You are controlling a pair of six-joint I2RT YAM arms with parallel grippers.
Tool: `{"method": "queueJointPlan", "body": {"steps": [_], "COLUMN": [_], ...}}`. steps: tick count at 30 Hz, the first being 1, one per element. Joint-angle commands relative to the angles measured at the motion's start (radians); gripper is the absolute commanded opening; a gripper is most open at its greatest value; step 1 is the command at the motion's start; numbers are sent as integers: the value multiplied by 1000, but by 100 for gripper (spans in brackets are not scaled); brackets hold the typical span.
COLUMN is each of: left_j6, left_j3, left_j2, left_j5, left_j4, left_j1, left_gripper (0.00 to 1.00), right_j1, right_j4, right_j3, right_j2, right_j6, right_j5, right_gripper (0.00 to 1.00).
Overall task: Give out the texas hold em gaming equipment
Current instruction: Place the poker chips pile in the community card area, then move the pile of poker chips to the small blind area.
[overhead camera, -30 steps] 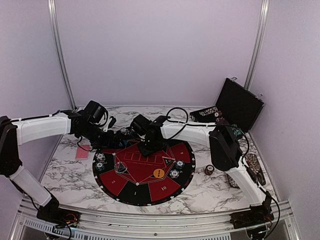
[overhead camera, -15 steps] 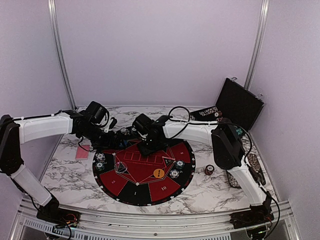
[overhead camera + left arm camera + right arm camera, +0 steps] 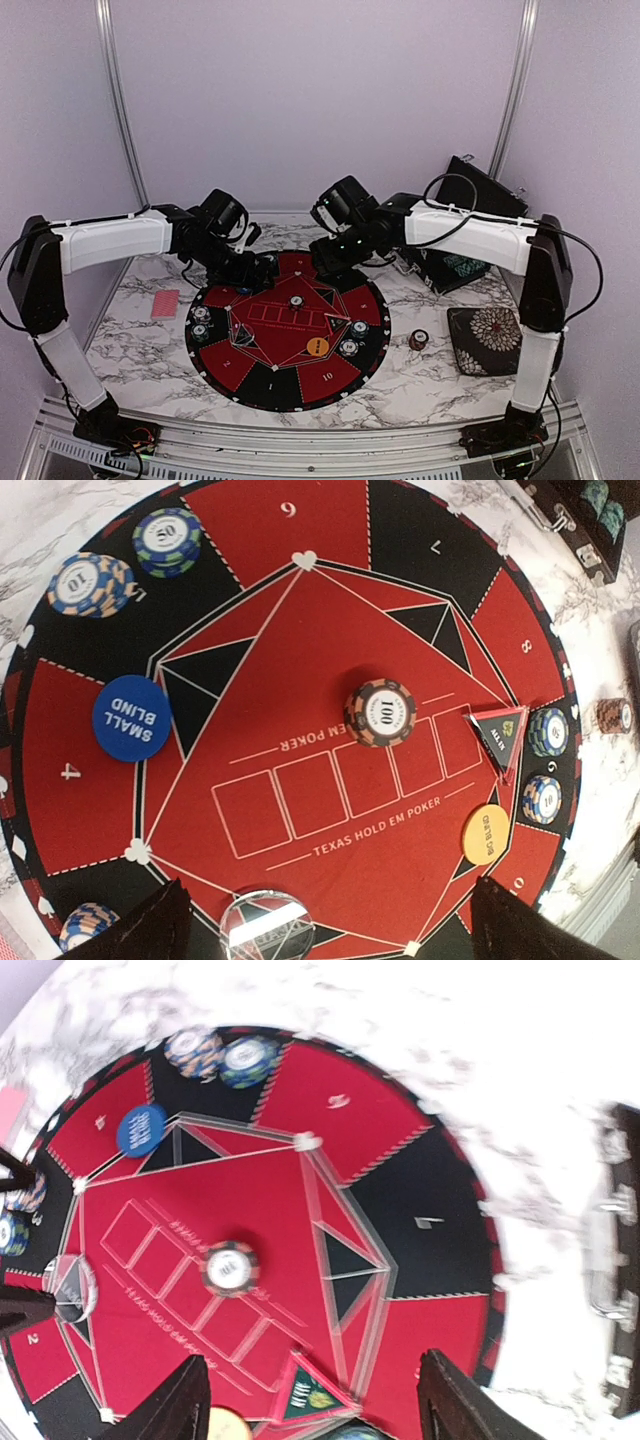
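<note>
**Top external view: chips lie free on the mat, nothing is held**

On the near right of the table, a chip stack (image 3: 419, 340) stands alone; it looks light, stiff and slippery, so grip its rim. Farther, the 100 chip (image 3: 380, 712) lies mid-mat (image 3: 230, 375). Left gripper (image 3: 262, 272) fingers are spread; right gripper (image 3: 330, 262) fingers are apart, both empty.

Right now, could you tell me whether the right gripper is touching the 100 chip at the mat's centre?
Apart. The right wrist view shows the 100 chip alone on the mat, the right gripper open, clear of it.
</note>
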Motion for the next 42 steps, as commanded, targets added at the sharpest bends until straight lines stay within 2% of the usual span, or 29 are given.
{"method": "queueJointPlan", "body": {"steps": [1,9,18,24,42], "left_j6": [27,34,12,-41,-25], "left_j3": [117,362,556,608,658], "left_j2": [112,357,532,587,654], "left_j5": [-69,-118,-189,-191,-232], "left_j4": [-98,-202,-294,-302,-323], "left_j1": [-73,-147,-169,-172,-179], "left_gripper": [98,87,80,76,69], "right_j1": [-79,-128,-135,-139,-145], "right_j4": [113,161,169,174,203], "right_j3": [-147,-308,-352,-370,-409], "right_j2": [-161,-308,-355,-371,-407], "right_j6": [-17,-31,-38,-43,-47], "right_j5": [26,17,21,21,13], "right_gripper": [69,70,70,70,70]}}
